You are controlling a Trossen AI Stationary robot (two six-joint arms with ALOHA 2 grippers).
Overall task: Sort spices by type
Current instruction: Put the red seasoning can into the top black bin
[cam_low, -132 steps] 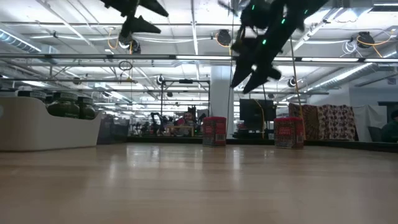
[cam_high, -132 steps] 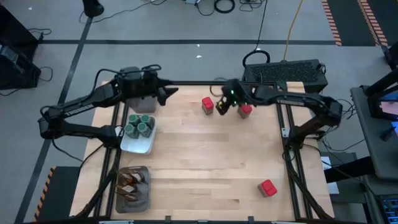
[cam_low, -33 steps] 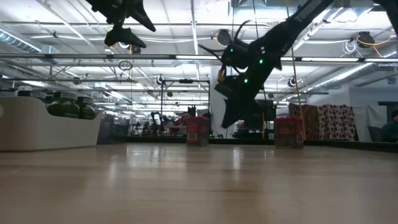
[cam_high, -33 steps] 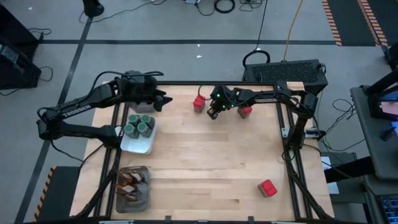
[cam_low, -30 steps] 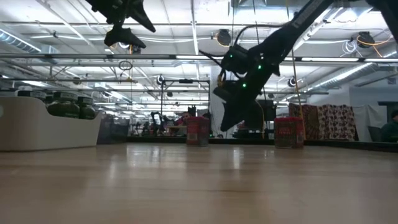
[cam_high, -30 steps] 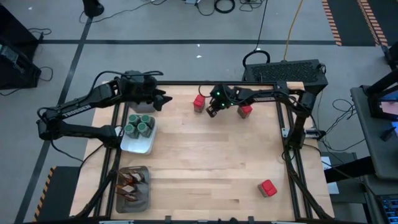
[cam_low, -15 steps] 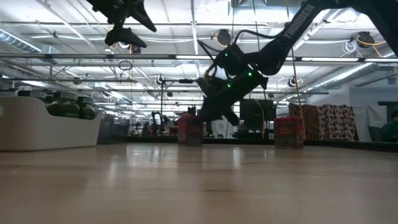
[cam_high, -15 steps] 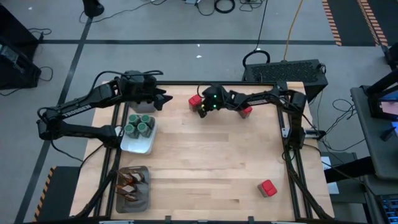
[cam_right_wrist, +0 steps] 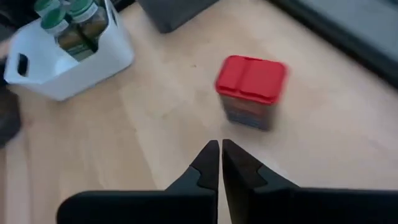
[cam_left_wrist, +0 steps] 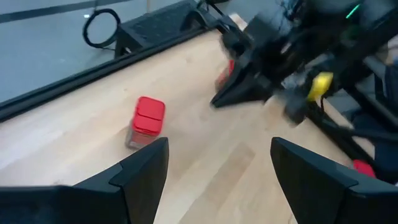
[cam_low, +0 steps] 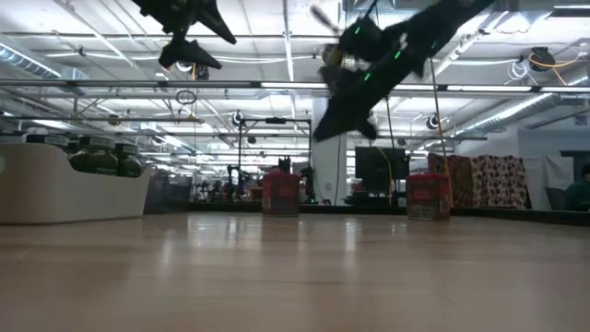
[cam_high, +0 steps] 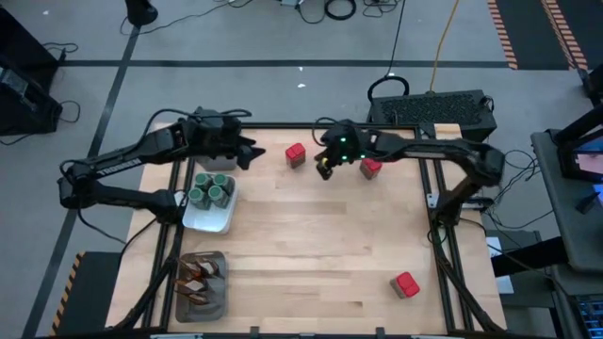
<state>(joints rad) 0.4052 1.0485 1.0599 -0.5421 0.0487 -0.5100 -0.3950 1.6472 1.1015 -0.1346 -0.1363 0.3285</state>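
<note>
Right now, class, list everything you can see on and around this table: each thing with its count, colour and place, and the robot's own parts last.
Spice boxes: three, red; one at the far edge between the grippers, one under the right arm, one near the right front corner.
Jars: four, green lids, in the white dish on the left.
Sachets: several, brown-orange, in the grey mesh tray at the left front corner.
Table: one, light wood.
Bulky case: one, black, beyond the far edge.
Left gripper: open, raised at far left.
Right gripper: shut, raised beside the far box.
</note>
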